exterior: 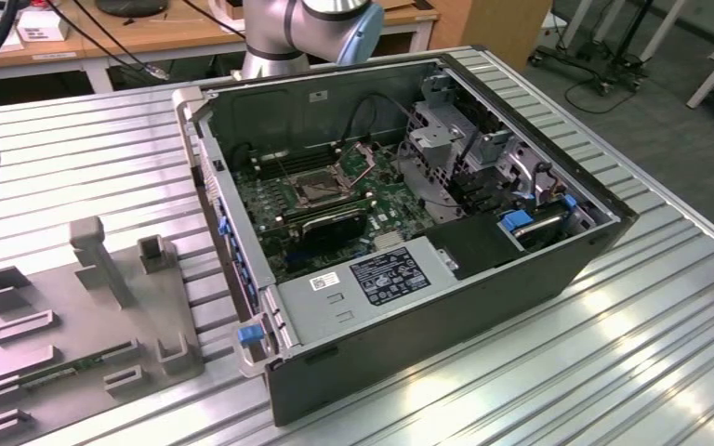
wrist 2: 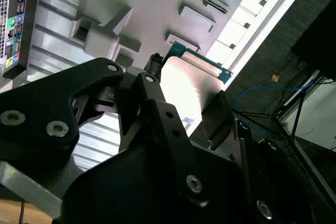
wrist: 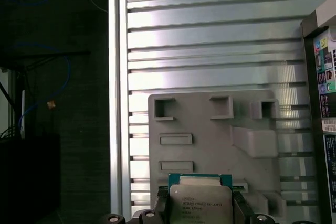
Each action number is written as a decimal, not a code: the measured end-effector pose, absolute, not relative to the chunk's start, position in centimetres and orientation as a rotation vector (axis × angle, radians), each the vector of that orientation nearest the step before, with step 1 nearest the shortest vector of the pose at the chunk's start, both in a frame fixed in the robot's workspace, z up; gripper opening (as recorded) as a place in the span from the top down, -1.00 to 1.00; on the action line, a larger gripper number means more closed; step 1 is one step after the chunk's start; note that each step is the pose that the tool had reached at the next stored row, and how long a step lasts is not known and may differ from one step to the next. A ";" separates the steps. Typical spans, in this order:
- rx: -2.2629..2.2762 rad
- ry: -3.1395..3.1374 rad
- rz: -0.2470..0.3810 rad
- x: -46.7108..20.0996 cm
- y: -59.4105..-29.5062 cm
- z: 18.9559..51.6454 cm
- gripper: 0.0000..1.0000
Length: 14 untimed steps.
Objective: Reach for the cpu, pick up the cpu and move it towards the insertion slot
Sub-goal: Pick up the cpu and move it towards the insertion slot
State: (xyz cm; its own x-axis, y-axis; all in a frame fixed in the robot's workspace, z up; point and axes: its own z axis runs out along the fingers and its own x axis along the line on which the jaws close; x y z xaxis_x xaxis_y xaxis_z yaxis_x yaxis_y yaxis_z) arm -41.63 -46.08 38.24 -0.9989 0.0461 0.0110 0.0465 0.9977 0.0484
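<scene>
Open side of computer case (exterior: 456, 316), clear drop to insertion slot (exterior: 311, 190) (cables (exterior: 363, 111), drive cage (exterior: 438, 139) beside)

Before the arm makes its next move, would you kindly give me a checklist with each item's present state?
1. Grip on the small flat silvery square cpu: the gripper has its fingers on opposite edges. Ok.
2. Cpu clear of the grey moulded holder tray: held above it, apart. Ok.
3. Black computer case open on its upper side, green board exposed. Ok.
4. Square silver-framed insertion slot unoccupied: its dark centre shows. Ok.
5. Slot's retaining frame raised: cannot tell.
6. Cpu over the slot: not ok; it hangs over the tray, outside the case.
</scene>
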 end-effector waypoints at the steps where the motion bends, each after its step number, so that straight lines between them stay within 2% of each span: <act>1: -0.072 -3.130 -0.076 -41.6 -46.1 38.2 -0.09; 14: -0.072 -3.130 -0.076 -41.1 -46.1 38.2 -0.09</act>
State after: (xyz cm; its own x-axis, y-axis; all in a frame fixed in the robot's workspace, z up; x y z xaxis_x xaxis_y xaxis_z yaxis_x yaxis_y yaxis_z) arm -41.14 -46.08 38.23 -0.9989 0.0460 0.0109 0.0465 0.9977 0.0485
